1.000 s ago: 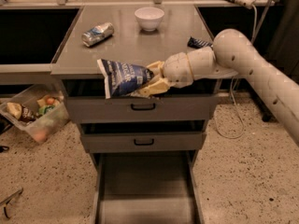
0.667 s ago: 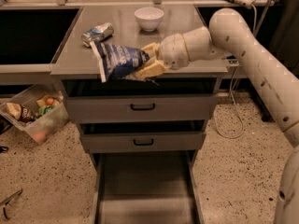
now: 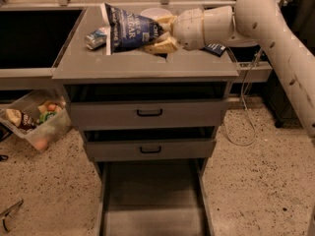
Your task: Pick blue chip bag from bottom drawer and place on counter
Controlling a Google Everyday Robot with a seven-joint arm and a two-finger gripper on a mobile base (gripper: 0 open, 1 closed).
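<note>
The tool grips the blue chip bag just above the counter.

Grey counter atop drawer cabinet. Crushed silver can lies toward left rear. White bowl at rear centre, partly hidden. Dark-blue wrapper flat at right. Gripper over counter's middle, clamped on blue chip bag, just beside can.
</note>
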